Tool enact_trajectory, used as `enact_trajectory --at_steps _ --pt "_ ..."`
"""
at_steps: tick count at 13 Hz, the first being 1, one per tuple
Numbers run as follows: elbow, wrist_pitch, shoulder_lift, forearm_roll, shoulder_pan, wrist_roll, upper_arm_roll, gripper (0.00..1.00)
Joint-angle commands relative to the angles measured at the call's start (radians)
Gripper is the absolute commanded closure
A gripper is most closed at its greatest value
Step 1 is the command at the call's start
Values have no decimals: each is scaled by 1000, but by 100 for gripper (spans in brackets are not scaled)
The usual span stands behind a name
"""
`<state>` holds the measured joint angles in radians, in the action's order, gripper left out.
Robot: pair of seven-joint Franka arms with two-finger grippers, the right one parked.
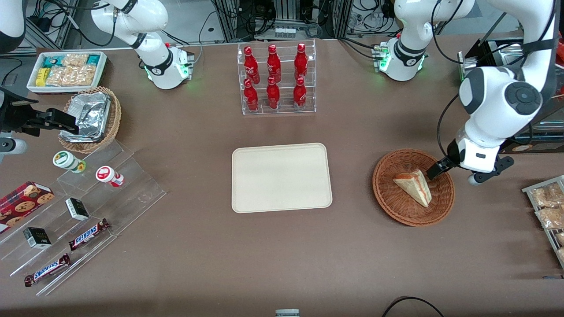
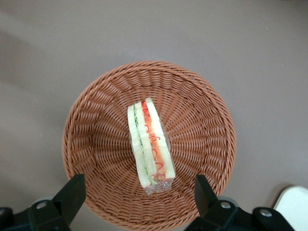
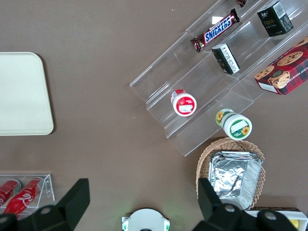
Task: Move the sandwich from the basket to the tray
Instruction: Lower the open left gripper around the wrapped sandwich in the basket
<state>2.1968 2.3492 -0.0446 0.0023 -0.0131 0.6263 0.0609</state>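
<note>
From the front, the sandwich (image 1: 413,186) lies in the basket (image 1: 387,193). The basket sits on the table (image 1: 282,255), well apart from the tray (image 1: 282,177), toward the working arm's end of the table. The tray has nothing on it. So the main job is not done yet: the sandwich has not been moved to the tray. The gripper (image 1: 434,171) hangs over the basket's rim, just beside the sandwich. One dark finger pokes down near the top edge of the bread. From here I cannot tell if it touches the bread.

From the left wrist camera, the view looks straight down into the basket (image 2: 96,144). The sandwich (image 2: 150,144) stands on its edge in the middle of the basket, with its green and red filling facing up. The gripper (image 2: 139,197) is above the basket, and its jaws are wide. One finger (image 2: 72,195) is on one side and the other finger is on the other side, and the end of the sandwich is between them. The jaws hold nothing. I think the arm is getting ready to grab. It must go lower, close on the bread, lift it, carry it to the tray and let go.

From the right wrist camera, one part of the tray (image 3: 24,94) shows, and it is bare. The sandwich and basket are not in this view.
</note>
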Motion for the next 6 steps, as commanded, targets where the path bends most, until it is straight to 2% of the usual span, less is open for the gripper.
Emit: enact_trajectory --at_steps 1,6 --pt "27 62 -10 -1 -13 128 5 0" --pt "90 214 -70 -1 -27 170 7 0"
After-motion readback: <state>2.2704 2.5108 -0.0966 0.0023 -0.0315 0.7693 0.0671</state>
